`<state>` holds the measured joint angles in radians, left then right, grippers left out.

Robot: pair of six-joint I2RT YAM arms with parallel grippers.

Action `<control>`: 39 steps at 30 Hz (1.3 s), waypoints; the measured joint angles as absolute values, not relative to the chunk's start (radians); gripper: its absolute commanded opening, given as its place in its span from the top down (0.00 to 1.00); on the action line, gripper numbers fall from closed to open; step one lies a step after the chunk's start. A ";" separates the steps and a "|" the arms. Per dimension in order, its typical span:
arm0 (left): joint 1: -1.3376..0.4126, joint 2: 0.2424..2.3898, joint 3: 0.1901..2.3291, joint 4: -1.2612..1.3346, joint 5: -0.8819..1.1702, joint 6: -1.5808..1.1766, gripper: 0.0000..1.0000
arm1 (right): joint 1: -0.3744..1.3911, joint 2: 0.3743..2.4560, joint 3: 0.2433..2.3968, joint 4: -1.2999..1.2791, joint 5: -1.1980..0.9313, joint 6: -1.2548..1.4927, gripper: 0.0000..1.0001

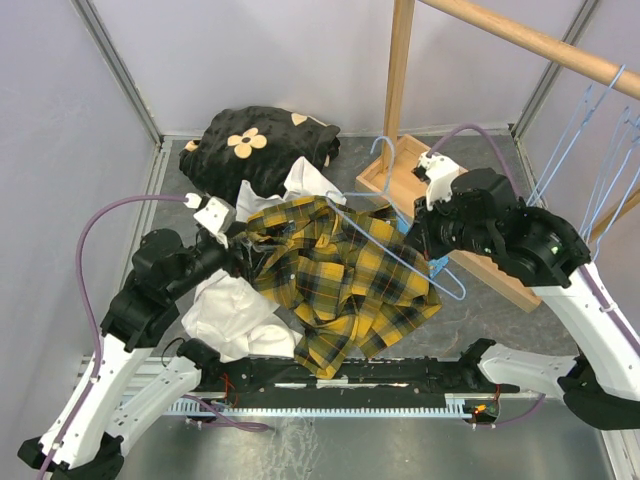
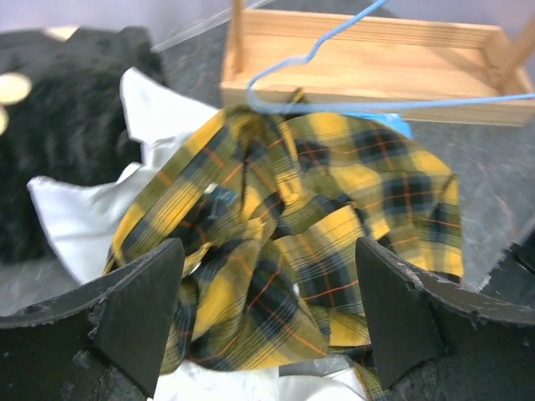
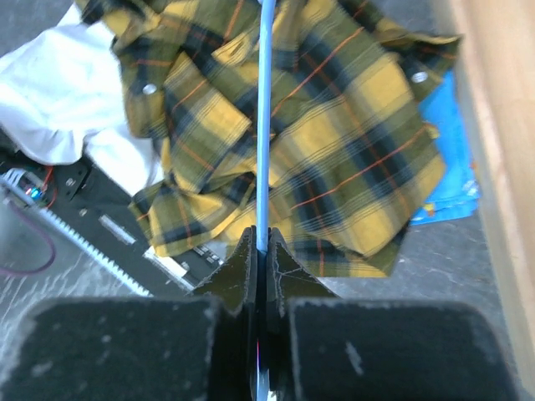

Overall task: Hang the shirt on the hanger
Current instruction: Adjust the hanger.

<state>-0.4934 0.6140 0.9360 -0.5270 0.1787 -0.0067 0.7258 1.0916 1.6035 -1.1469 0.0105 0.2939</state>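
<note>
The yellow-and-black plaid shirt (image 1: 340,280) lies crumpled on the table between the two arms. The pale-blue wire hanger (image 1: 455,285) is held slanted above the shirt's upper right side, its hook toward the wooden stand. My right gripper (image 3: 262,242) is shut on the hanger's wire (image 3: 265,125), which runs straight out over the shirt (image 3: 334,142). My left gripper (image 2: 269,251) is open above the shirt's left edge. Its fingers stand wide and empty in the air, well above the shirt (image 2: 318,209). The hanger's hook and bar (image 2: 435,104) show beyond.
A white garment (image 1: 235,310) lies under the shirt's left side and a black cloth with cream flowers (image 1: 255,145) is behind it. The wooden stand's base (image 1: 400,180) and rail (image 1: 520,40) are at back right, with several spare hangers (image 1: 600,140).
</note>
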 measured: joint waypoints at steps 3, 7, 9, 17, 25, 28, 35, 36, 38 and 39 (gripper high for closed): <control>-0.497 0.616 0.936 -0.479 0.300 0.031 0.13 | 0.726 1.078 1.546 -1.115 -0.085 0.287 1.00; -0.519 0.622 0.933 -0.414 0.403 0.074 0.15 | 0.727 1.074 1.494 -1.067 -0.217 0.283 1.00; -0.538 0.629 0.927 -0.389 0.434 0.105 0.18 | 0.731 1.074 1.475 -1.040 -0.275 0.283 1.00; -0.593 0.677 0.892 -0.355 0.538 0.260 0.22 | 0.769 1.090 1.458 -0.958 -0.388 0.291 1.00; -0.643 0.758 0.899 -0.353 0.524 0.340 0.32 | 0.859 1.148 1.460 -0.939 -0.432 0.286 1.00; -0.656 0.773 0.904 -0.366 0.505 0.363 0.33 | 0.887 1.164 1.465 -0.949 -0.458 0.279 1.00; -0.677 0.752 0.904 -0.368 0.472 0.412 0.41 | 0.915 1.179 1.503 -0.966 -0.516 0.260 1.00; -0.682 0.747 0.904 -0.368 0.468 0.420 0.42 | 0.916 1.179 1.506 -0.966 -0.519 0.260 1.00; -0.693 0.736 0.904 -0.369 0.451 0.436 0.44 | 0.915 1.180 1.512 -0.965 -0.529 0.259 1.00; -0.696 0.733 0.904 -0.370 0.446 0.441 0.46 | 0.915 1.182 1.515 -0.966 -0.535 0.259 1.00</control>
